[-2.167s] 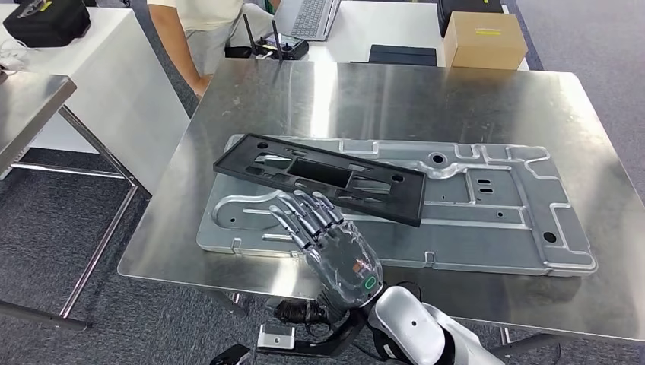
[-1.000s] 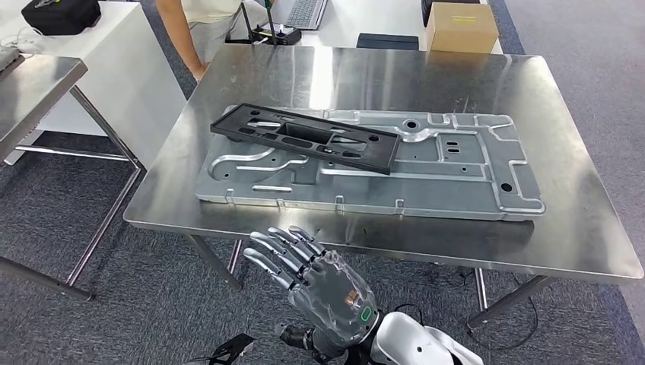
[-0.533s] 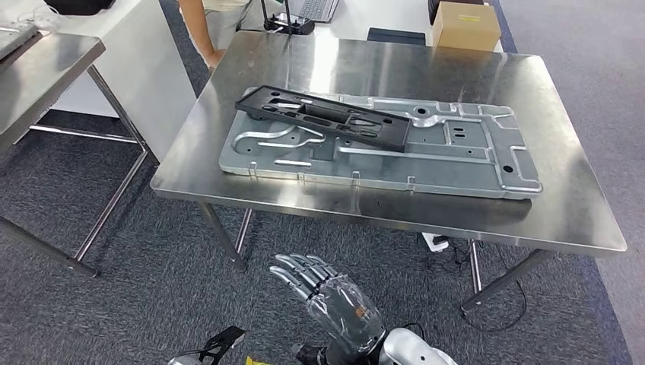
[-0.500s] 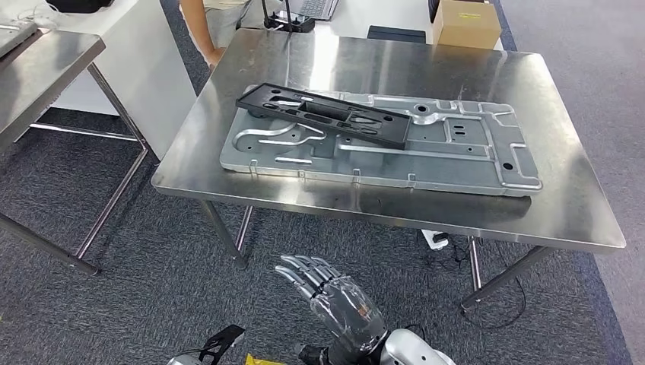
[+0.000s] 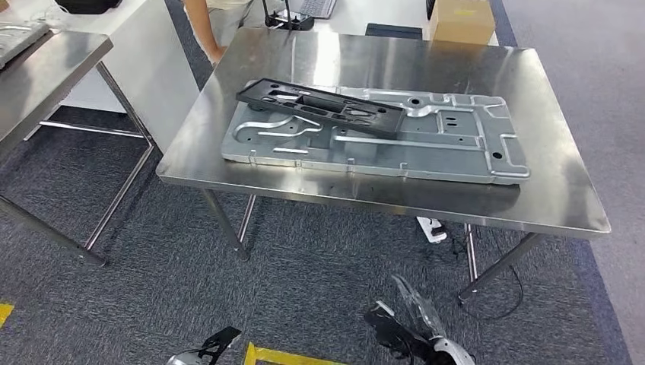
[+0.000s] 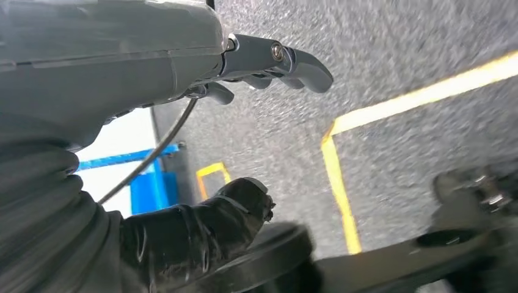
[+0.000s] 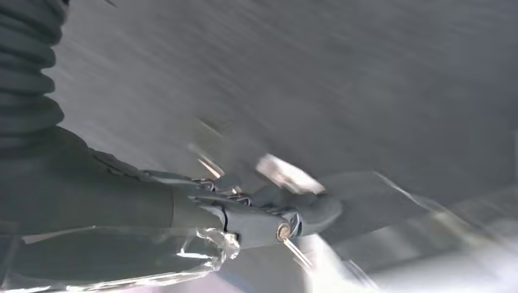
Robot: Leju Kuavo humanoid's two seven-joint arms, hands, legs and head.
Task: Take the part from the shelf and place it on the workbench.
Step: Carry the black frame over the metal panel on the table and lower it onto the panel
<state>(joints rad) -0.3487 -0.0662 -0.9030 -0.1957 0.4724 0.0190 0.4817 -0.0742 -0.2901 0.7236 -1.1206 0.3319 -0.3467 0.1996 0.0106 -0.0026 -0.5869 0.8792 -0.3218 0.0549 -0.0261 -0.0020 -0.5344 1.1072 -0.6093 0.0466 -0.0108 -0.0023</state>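
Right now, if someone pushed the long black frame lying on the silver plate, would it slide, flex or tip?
The long black plastic frame would probably slide easily, since it rests on the smooth stamped silver metal plate. Its many cutouts suggest it is light and may flex a little. Lying flat and low, it seems unlikely to tip.

Bright overhead glare on workbench (image 5: 426,57); wrist views motion-blurred.

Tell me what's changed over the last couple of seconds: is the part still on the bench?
The right hand, which hovered open by the black part at the near edge, has pulled back and dropped low beside the body, holding nothing. The view has also backed away from the workbench, so the camera moved, not the bench. The black part still lies across the grey metal plate; a person remains at the far corner.
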